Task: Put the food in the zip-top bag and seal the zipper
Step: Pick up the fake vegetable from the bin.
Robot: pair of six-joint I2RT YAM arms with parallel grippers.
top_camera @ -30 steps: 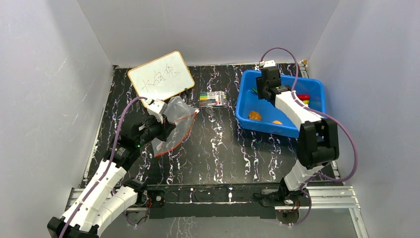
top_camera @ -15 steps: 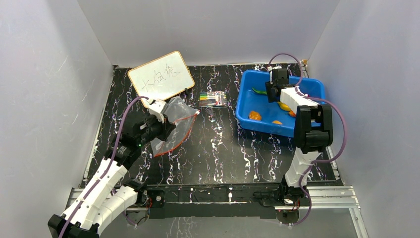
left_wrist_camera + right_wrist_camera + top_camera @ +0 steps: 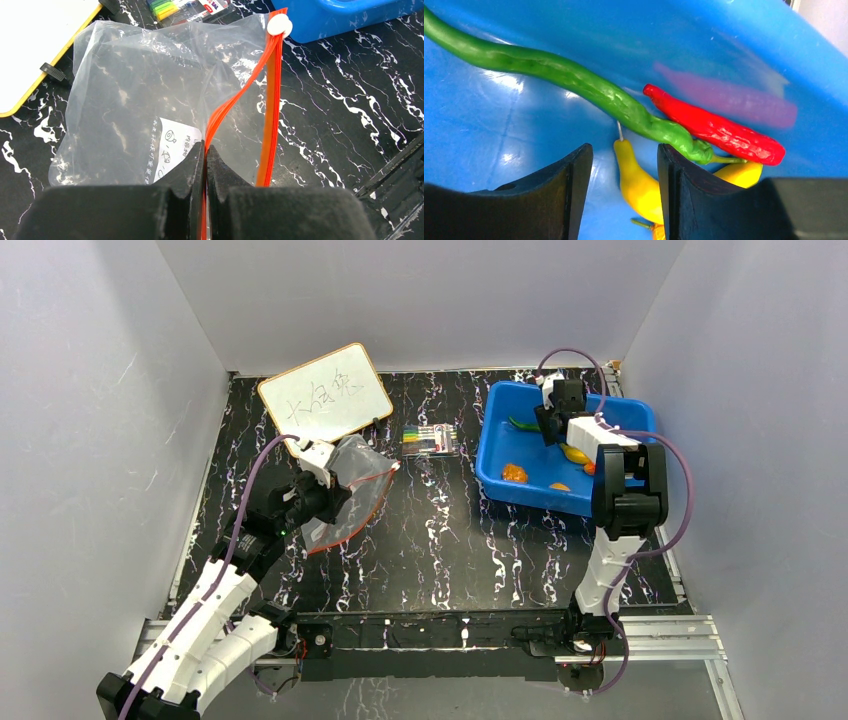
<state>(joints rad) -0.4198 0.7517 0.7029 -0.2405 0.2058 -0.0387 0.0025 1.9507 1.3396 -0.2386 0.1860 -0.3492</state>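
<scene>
The zip-top bag [image 3: 352, 488] lies clear and floppy on the black marbled table at the left. My left gripper [image 3: 205, 150] is shut on its orange-red zipper [image 3: 270, 100] edge, and the mouth gapes beyond the fingers. A white slider [image 3: 279, 24] sits at the zipper's far end. The food is in the blue tub [image 3: 497, 445]. My right gripper [image 3: 625, 150] hangs open inside the tub [image 3: 524, 45], and a yellow banana-like piece [image 3: 639, 185] lies between its fingers. A long green pepper [image 3: 574, 80] and a red chili [image 3: 719, 130] lie just beyond them. An orange fruit [image 3: 515, 473] rests near the tub's front.
A whiteboard [image 3: 325, 392] with writing leans at the back left, close behind the bag. A pack of coloured markers [image 3: 432, 438] lies between the bag and the tub. Grey walls enclose the table on three sides.
My right gripper has come down into the tub, ending over the peppers. The left gripper and the bag have hardly moved.
</scene>
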